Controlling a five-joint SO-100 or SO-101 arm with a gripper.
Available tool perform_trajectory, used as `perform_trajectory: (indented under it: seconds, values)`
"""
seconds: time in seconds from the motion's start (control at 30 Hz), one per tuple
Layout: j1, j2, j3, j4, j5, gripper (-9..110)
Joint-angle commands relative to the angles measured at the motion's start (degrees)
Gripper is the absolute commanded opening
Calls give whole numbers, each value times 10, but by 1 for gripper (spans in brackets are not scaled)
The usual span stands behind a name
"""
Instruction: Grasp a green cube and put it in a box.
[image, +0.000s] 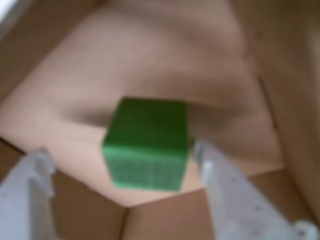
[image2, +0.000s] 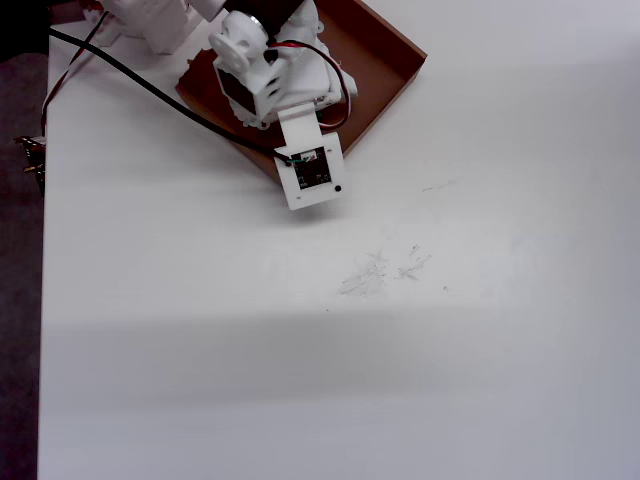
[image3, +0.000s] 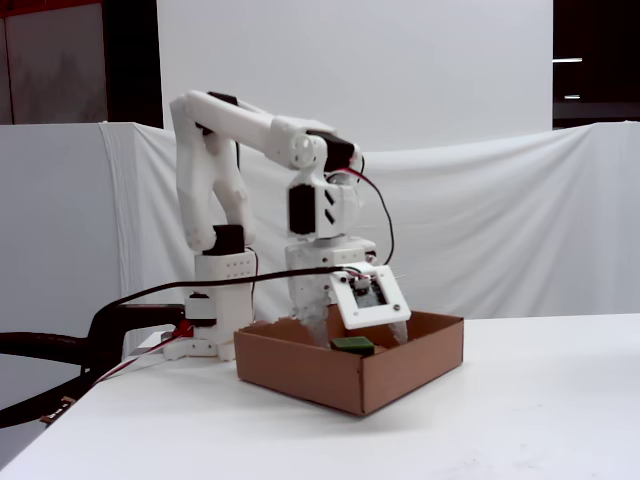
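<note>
The green cube (image: 147, 147) is inside the brown cardboard box (image: 165, 215), near a corner, between my white fingers. My gripper (image: 120, 150) is open: the left finger (image: 30, 180) stands clear of the cube and the right finger (image: 220, 185) is right beside it. In the fixed view the cube (image3: 352, 344) shows just above the box's near wall (image3: 330, 375), under my gripper (image3: 345, 325). I cannot tell whether it rests on the floor. In the overhead view the arm covers the cube, and only part of the box (image2: 390, 60) shows.
The box stands on a white table (image2: 350, 330) close to the arm's base (image3: 215, 300). A black cable (image2: 140, 85) runs across the table's far left corner. The wrist camera plate (image2: 312, 175) overhangs the box's near wall.
</note>
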Motion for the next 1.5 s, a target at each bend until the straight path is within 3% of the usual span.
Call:
perform_trajectory:
  seconds: [0.0, 0.53, 0.9, 1.03, 1.13, 1.47]
  values:
    - [12, 34, -46, 32, 4, 39]
    - [76, 176, -115, 156, -3, 38]
    - [243, 294, -131, 174, -34, 37]
    - [317, 335, -116, 178, -62, 30]
    - [374, 364, -99, 173, -67, 18]
    - [503, 510, 53, 98, -69, 11]
